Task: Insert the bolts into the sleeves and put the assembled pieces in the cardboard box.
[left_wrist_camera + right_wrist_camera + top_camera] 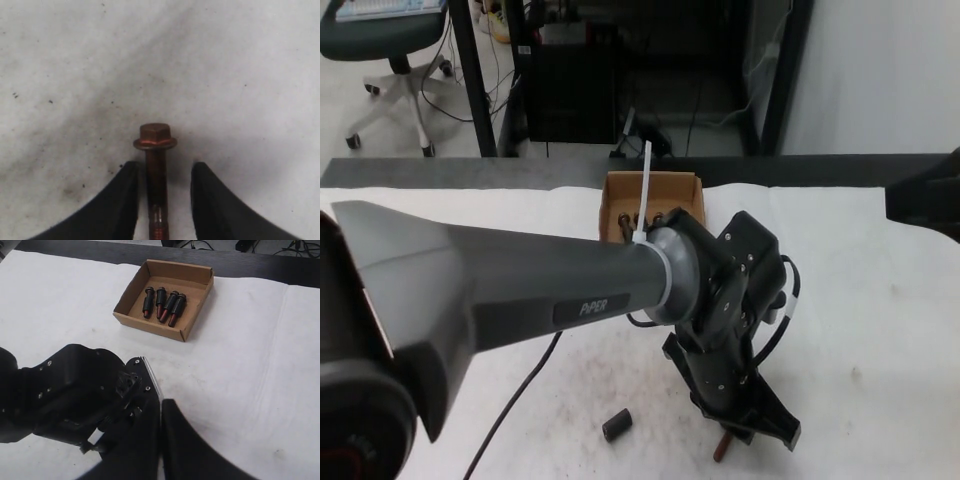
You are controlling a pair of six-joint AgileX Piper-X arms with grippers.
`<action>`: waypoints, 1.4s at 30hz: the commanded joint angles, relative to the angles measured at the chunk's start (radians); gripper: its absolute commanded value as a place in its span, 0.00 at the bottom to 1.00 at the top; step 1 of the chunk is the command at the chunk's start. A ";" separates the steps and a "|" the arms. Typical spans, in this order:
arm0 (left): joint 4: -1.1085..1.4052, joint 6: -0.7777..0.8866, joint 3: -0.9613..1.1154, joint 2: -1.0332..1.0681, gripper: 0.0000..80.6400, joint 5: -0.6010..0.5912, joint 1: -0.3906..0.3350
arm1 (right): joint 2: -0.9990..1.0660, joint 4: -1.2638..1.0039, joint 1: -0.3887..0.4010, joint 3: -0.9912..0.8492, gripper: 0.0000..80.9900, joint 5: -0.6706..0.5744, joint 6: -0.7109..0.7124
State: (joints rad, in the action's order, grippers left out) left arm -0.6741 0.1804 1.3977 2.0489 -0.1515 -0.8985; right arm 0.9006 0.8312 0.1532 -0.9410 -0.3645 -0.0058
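Four assembled pieces (162, 302) in cardboard box (195, 275); left claw (165, 167) spread astride one bolt (155, 145) lying on desk (240, 75), loose sleeve (617, 424) nearby awaiting insertion; right claw (161, 405) pressed together, empty.

A robotics lab or workshop: a bench (440, 172) under a stained white cloth (890, 340), black frame posts (468, 70) behind it, a wheeled office chair (395, 50), and loose cables (300, 249) beyond.
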 commanded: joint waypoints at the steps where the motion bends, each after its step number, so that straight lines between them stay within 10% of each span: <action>1: 0.006 0.014 -0.001 0.029 0.39 0.040 0.001 | -0.008 0.003 -0.003 0.000 0.01 -0.008 0.000; 6: 0.002 0.006 -0.001 0.036 0.01 0.040 0.001 | -0.008 0.003 -0.003 0.000 0.01 -0.008 0.000; 17: 0.057 0.023 0.075 -0.007 0.00 0.062 0.013 | -0.008 0.038 -0.003 0.000 0.01 -0.008 0.052; 30: -0.033 -0.180 -0.092 -0.393 0.00 0.429 0.178 | -0.008 0.039 0.000 0.000 0.01 -0.001 0.053; 38: 0.002 -0.173 -0.464 -0.853 0.00 0.303 0.419 | 0.052 0.036 0.108 0.007 0.00 -0.066 0.051; 42: 0.065 -0.173 -0.607 -1.089 0.00 0.192 0.445 | 0.172 -0.028 0.240 0.007 0.16 -0.070 0.000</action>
State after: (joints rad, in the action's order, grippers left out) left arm -0.6417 0.0115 0.8157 1.0081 0.1009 -0.4576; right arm 0.9898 0.8556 0.3024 -0.9359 -0.4141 0.0376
